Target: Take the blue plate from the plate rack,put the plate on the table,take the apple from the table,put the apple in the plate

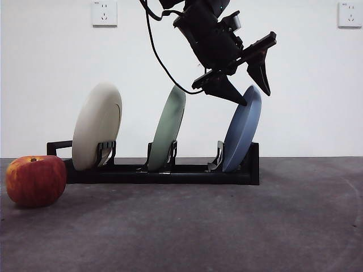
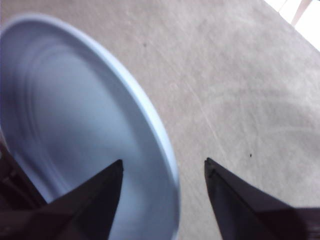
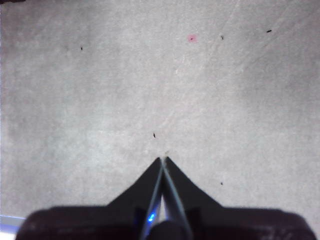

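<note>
The blue plate (image 1: 243,136) stands on edge in the right slot of the black plate rack (image 1: 170,173). My left gripper (image 1: 257,97) is open and straddles the plate's top rim, one jaw on each side, not closed on it. In the left wrist view the blue plate (image 2: 70,125) fills the space beside and between the jaws of the left gripper (image 2: 163,167). The apple (image 1: 35,180) sits on the table (image 1: 227,226) at the front left, near the rack's left end. My right gripper (image 3: 163,159) is shut and empty over bare table.
A cream-white plate (image 1: 96,126) stands in the rack's left slot and a pale green plate (image 1: 168,128) in the middle slot. A black cable (image 1: 156,51) hangs from the arm above the green plate. A white wall stands behind the rack.
</note>
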`<state>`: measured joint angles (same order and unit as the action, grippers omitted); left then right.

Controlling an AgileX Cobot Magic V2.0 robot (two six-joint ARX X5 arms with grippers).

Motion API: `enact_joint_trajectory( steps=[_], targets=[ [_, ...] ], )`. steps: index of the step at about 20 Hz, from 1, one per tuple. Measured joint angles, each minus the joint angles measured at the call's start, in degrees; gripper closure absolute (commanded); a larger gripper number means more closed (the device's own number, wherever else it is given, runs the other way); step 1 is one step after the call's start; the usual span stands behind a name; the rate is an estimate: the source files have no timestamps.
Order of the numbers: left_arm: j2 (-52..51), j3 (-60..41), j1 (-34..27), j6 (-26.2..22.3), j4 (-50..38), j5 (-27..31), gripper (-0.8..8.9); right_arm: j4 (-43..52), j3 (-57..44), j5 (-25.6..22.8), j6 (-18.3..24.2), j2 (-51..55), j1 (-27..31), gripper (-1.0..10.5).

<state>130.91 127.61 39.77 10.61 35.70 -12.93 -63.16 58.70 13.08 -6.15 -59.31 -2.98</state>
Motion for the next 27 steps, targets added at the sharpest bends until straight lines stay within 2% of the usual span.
enact_joint_trajectory(
  steps=[1, 2, 6, 8, 15, 20, 24, 27],
  targets=[
    [0.0, 0.0, 0.0, 0.0, 0.0, 0.15, 7.3, 0.0, 0.0, 0.0, 0.0, 0.0, 0.0, 9.5],
    [0.0, 0.0, 0.0, 0.0, -0.04, 0.11, 7.58, 0.0, 0.0, 0.0, 0.0, 0.02, 0.0, 9.5],
    [0.0, 0.0, 0.0, 0.07, -0.85, -0.72, 7.65, 0.0, 0.0, 0.0, 0.0, 0.02, 0.0, 9.5],
    [0.0, 0.0, 0.0, 0.24, -0.85, -0.83, 8.22, 0.0, 0.0, 0.0, 0.0, 0.02, 0.0, 9.5],
    [0.0, 0.0, 0.0, 4.33, -1.11, -1.27, 8.22, 0.0, 0.0, 0.0, -0.02, 0.0, 0.0, 9.5],
    [0.0, 0.96, -0.28, 4.68, -0.07, -5.14, 8.22, -0.02, 0.0, 0.0, -0.02, 0.0, 0.0, 9.5],
    [0.0, 8.55, -0.44, 4.92, 1.97, -6.75, 8.22, -0.04, 0.0, 0.0, -0.02, 0.0, 0.0, 9.5],
    [0.0, 16.44, -0.33, 4.94, 6.56, -6.8, 8.22, -0.31, 0.0, 0.0, -0.02, 0.0, 0.0, 9.5]
  ],
)
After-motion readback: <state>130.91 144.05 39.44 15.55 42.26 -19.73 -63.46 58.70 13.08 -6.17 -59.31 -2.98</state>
